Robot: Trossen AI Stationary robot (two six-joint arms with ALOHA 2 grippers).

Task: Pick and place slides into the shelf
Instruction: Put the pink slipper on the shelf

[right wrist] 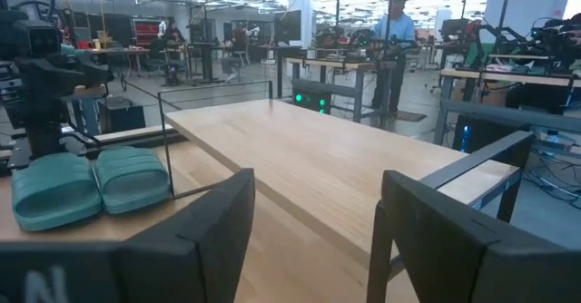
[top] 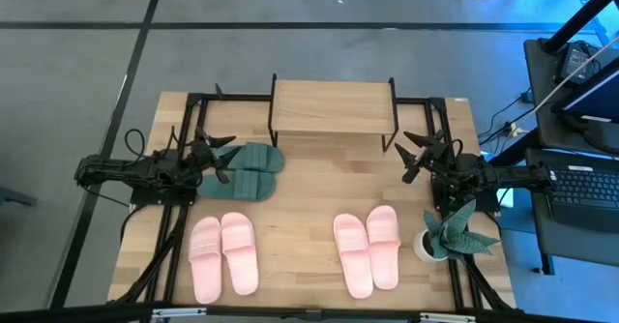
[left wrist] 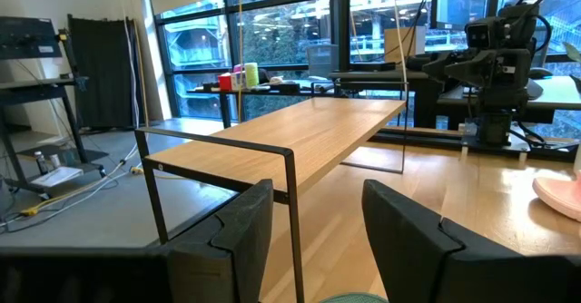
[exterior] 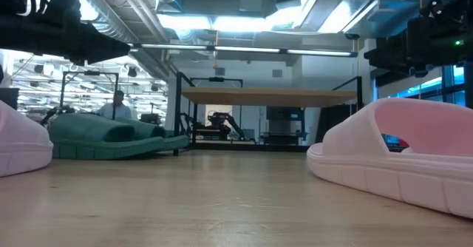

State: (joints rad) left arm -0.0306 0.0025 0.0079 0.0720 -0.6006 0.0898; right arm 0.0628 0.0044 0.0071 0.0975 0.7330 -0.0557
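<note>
On the table, no slide is yet held: the left gripper [top: 215,159] is spread beside the green slides [top: 247,171], the right gripper [top: 418,159] spread near the shelf [top: 332,107]. A descent onto one green slide is likely needed.

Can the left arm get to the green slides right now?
Probably yes. The left gripper hangs open right beside the green slides, which lie flat on the table with nothing between them, and the shelf stands clear of that path.

Grey floor [top: 87,72] with dark seams, tall windows [left wrist: 272,31], ceiling lights [exterior: 244,21] — workbenches [right wrist: 363,63] beyond.
</note>
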